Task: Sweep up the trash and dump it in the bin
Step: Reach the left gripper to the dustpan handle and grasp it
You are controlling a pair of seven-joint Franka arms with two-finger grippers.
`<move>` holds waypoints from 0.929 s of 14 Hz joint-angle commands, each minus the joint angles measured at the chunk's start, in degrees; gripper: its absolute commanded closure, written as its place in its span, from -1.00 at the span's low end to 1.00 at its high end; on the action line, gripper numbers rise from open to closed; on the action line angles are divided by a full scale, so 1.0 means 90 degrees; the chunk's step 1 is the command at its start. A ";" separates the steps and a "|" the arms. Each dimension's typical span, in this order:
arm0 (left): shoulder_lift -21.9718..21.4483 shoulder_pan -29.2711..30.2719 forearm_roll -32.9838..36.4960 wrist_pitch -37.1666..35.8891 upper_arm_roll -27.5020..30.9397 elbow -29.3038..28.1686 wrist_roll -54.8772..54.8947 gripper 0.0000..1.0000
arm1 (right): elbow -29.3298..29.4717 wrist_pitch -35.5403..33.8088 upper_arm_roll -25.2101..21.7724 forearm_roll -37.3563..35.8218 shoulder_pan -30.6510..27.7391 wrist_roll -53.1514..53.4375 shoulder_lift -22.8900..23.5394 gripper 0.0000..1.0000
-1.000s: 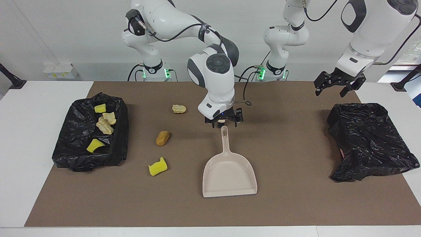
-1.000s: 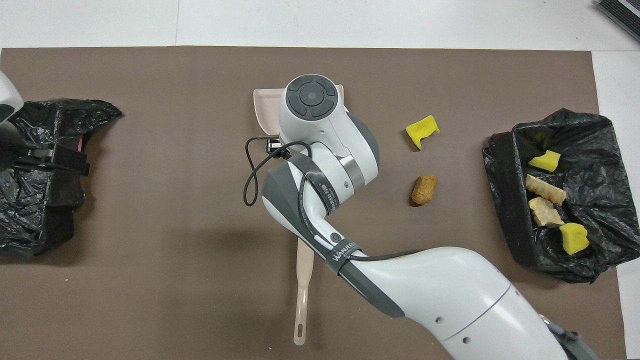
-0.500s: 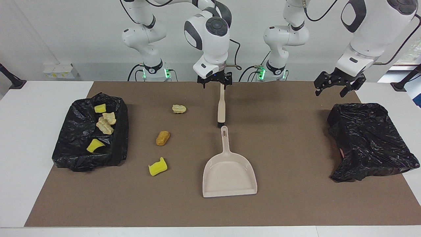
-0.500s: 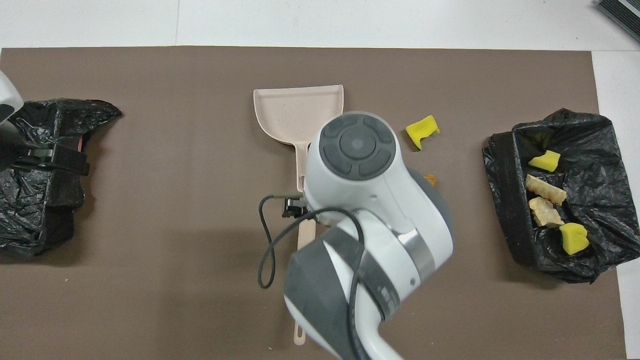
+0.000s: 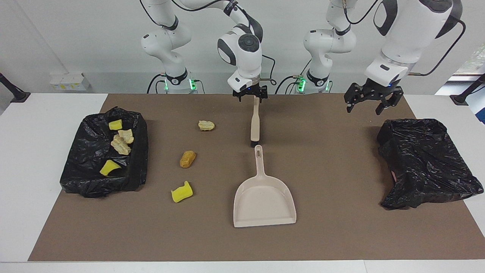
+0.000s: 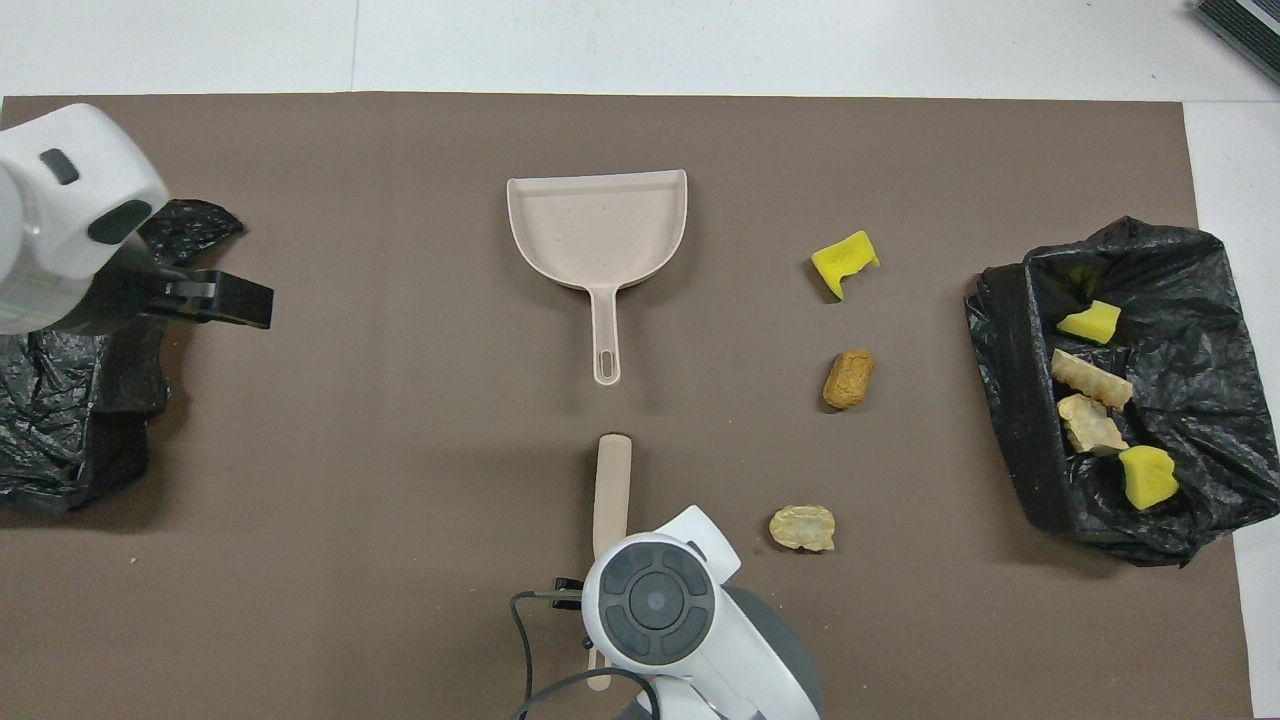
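Seven small pieces of trash show. Four of them lie inside the open black plastic bag bin (image 5: pixel 104 151) at the right arm's end of the table: two bright yellow sponge chunks (image 5: pixel 115 124) and two pale beige rough lumps (image 5: pixel 121 145). The other three lie on the brown mat (image 5: pixel 341 235) between this bin and the beige plastic dustpan (image 5: pixel 264 197): one pale beige rough lump (image 5: pixel 206 125) nearest to the robots, one orange-brown oval lump (image 5: pixel 187 159) farther out, and one bright yellow sponge chunk (image 5: pixel 182 192) farthest.

The second black plastic bag bin (image 5: pixel 426 163), at the left arm's end, looks crumpled, and I cannot tell what is in it.

There is one dustpan, lying flat with its handle toward the robots, and one beige brush (image 5: pixel 255 125) just nearer to the robots than that handle.

The right gripper (image 5: pixel 250 95) hangs over the brush handle's end, fingers spread, well apart from the loose trash. The left gripper (image 5: pixel 368 103) hovers over the mat beside the second bin, jaws spread, holding nothing.
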 commanded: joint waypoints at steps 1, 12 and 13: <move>0.0104 -0.0501 -0.0023 0.0810 0.0072 -0.0131 -0.0668 -1.00 | -0.0138 0.0647 -0.0021 0.0167 0.0337 0.0428 0.0412 -1.00; 0.1498 -0.1643 0.0044 0.2345 0.0082 -0.0083 -0.1712 -1.00 | -0.0236 0.0746 -0.0021 0.0119 0.0513 0.0918 0.0345 0.66; 0.1685 -0.1770 0.0064 0.2520 0.0082 -0.0053 -0.1937 -1.00 | -0.0236 0.0727 -0.0021 0.0051 0.0523 0.0918 0.0315 1.00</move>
